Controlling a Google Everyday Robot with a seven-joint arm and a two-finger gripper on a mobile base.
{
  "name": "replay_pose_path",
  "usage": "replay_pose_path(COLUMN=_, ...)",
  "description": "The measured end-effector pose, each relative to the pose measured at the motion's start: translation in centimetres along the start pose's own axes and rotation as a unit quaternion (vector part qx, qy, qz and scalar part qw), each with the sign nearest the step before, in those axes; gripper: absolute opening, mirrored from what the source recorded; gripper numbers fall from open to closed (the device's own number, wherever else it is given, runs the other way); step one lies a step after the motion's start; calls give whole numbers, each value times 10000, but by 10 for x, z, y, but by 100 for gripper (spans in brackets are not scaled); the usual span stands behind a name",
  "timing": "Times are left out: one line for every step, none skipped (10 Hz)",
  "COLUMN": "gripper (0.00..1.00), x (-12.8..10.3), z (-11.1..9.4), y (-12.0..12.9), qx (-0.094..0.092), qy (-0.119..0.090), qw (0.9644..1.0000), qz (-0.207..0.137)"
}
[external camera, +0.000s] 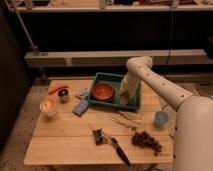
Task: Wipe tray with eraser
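Note:
The dark-green tray [114, 79] sits at the back middle of the wooden table, with an orange-red bowl [103, 92] in its left half. My gripper [125, 96] reaches down from the white arm [150, 80] into the tray's right half, just right of the bowl. Something pale shows at its tip, and I cannot tell what it is. A blue block [81, 107] that may be the eraser lies on the table left of the tray's front corner.
Left of the tray are a carrot [57, 88], a dark cup [63, 95], a pale cup [48, 106] and a grey-blue item [82, 92]. In front lie thin sticks [123, 120], a dark-handled tool [118, 148], grapes [146, 141] and a blue cup [161, 118].

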Motion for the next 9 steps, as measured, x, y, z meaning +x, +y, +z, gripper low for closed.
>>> replay_pose_path(gripper=0, x=3, z=-1, y=6, qx=-35, qy=22, qw=10000, qz=65)
replay_pose_path(gripper=0, x=7, z=-3, y=14, qx=-69, qy=64, qw=9998, qz=159)
replay_pose_path(gripper=0, x=13, z=-4, y=21, qx=-93, qy=112, qw=9996, qz=249)
replay_pose_path(gripper=0, x=20, z=-7, y=28, qx=-117, qy=172, qw=9992, qz=342)
replay_pose_path(gripper=0, x=26, z=-8, y=32, qx=-136, qy=224, qw=9988, qz=406)
replay_pose_path(gripper=0, x=32, z=-10, y=31, qx=-143, qy=276, qw=9985, qz=440)
replay_pose_path(gripper=0, x=38, z=-10, y=29, qx=-147, qy=314, qw=9983, qz=463)
replay_pose_path(gripper=0, x=49, z=-11, y=26, qx=-148, qy=374, qw=9979, qz=508)
replay_pose_path(gripper=0, x=55, z=-11, y=20, qx=-148, qy=421, qw=9977, qz=508)
